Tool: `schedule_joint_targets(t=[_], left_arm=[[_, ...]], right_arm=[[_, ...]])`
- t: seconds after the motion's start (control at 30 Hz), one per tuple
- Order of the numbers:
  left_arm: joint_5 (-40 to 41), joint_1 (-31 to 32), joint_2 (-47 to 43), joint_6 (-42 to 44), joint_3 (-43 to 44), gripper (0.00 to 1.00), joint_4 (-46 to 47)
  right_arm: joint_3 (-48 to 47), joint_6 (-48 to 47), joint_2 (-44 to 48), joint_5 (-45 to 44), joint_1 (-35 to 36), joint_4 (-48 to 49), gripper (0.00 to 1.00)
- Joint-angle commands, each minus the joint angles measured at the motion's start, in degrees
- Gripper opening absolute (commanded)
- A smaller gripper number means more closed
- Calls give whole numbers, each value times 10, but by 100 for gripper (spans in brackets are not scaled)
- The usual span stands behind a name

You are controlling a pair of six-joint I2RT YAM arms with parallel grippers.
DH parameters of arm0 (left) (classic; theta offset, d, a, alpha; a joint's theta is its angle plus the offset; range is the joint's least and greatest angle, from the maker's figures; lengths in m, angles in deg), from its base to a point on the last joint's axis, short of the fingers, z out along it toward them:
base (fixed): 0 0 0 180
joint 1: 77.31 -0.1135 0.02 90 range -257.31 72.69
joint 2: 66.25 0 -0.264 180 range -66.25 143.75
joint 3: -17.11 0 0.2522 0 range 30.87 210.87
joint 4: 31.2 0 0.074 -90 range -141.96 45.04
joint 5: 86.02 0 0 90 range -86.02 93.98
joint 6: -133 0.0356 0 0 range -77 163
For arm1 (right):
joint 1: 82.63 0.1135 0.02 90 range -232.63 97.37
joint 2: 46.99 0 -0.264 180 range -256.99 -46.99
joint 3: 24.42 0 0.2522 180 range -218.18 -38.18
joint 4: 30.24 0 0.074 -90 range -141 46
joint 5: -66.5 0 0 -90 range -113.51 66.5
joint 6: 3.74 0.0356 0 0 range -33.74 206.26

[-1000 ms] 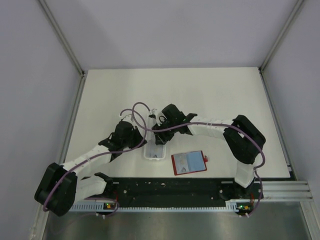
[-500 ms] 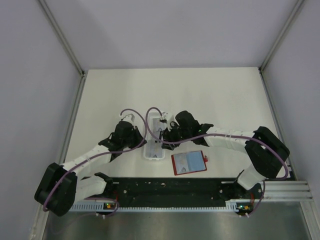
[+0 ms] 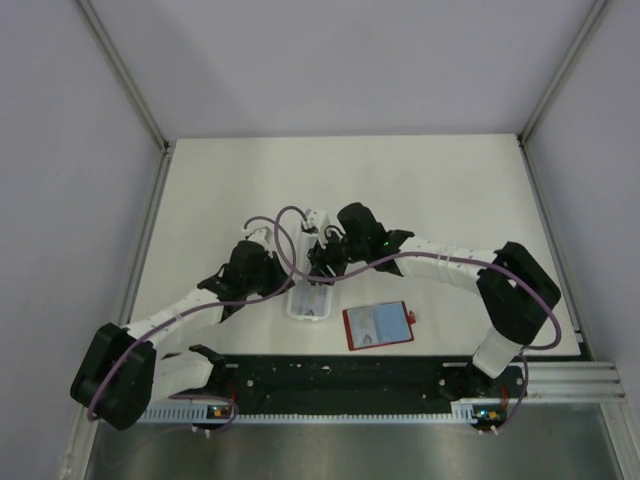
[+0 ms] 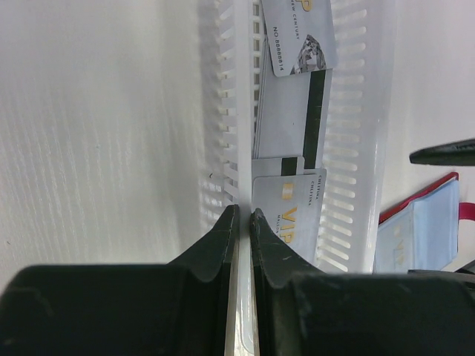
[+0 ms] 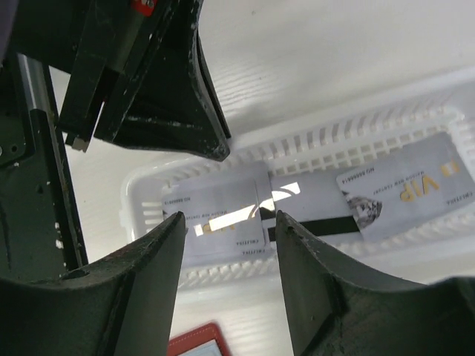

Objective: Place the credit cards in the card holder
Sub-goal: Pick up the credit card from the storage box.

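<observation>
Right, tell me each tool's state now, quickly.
Left tool: closed on the side wall of the long white slotted plastic tray.
Right tool: open, holding nothing, above the thin grey rectangular cards.

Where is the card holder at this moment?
In the top view, the red card holder lies open on the table close to its front edge, just right of the near end of the white slotted tray.

White table (image 3: pixel 420 180), pale grey walls (image 3: pixel 340 60) (aluminium corner posts (image 3: pixel 122 70)), brushed metal ledge (image 3: pixel 350 455), even light.
</observation>
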State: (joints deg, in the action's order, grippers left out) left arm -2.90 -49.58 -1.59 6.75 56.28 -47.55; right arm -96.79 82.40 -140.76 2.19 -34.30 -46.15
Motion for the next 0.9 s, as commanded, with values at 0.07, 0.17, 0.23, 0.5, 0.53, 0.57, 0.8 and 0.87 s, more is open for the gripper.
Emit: schedule_joint_targets(t=[0.07,0.17,0.23,0.5,0.53,0.57,0.8,0.87], left_arm=[[-15,-2,9,22,14,0,13],[-24,-2,12,25,15,0,17],[-28,-1,12,27,14,0,18],[-43,-2,6,36,15,0,22],[-45,-1,7,36,16,0,22],[-46,-1,8,36,17,0,21],[-42,-2,5,33,17,0,21],[-38,-1,0,28,15,0,22]], right_arm=[[-77,-66,-75,77,-15,-13,54],[-106,-85,-108,103,-18,-36,55],[-119,-93,-126,118,-18,-47,55],[-162,-114,-180,150,-18,-74,56],[-165,-114,-183,152,-17,-75,56],[-168,-117,-187,149,-18,-78,56],[-172,-121,-207,136,-18,-91,56],[-172,-118,-207,135,-18,-92,56]])
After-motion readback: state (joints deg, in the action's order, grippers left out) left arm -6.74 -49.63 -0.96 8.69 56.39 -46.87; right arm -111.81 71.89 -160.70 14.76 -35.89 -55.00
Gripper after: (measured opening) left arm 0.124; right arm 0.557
